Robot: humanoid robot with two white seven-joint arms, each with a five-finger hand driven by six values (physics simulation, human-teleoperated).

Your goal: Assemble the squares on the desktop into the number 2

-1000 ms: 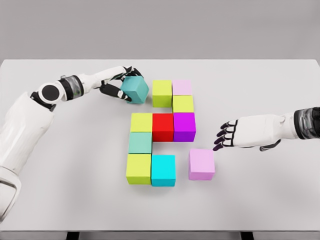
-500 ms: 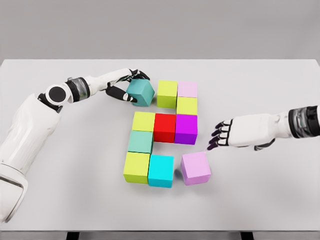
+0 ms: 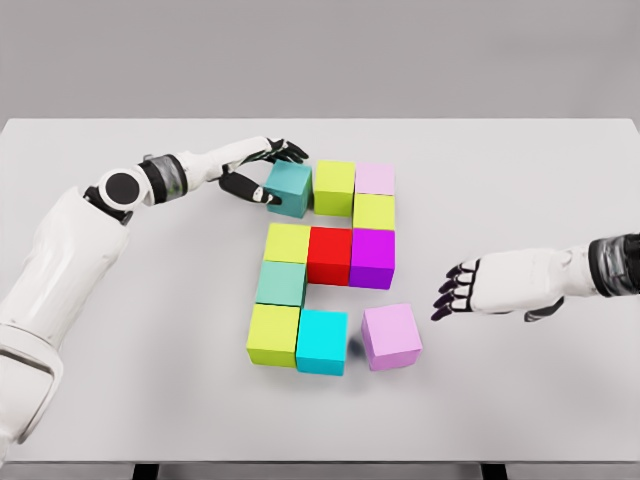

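The teal cube (image 3: 289, 189) is sliding in beside the green cube (image 3: 334, 187), left hand (image 3: 258, 172) gripping it; right hand (image 3: 462, 293) is backing off, fingers loose. I'd nudge the pink cube (image 3: 391, 336) flush, squarely.

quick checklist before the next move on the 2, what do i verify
1. Teal cube flush against top lime cube: not ok, small gap and slightly turned.
2. Left hand off the teal cube: not ok, fingers touch it.
3. Pink cube joined to cyan cube: not ok, gap and rotated.
4. Right hand free to push: ok, open, apart from the pink cube.
5. Middle row closed: ok.
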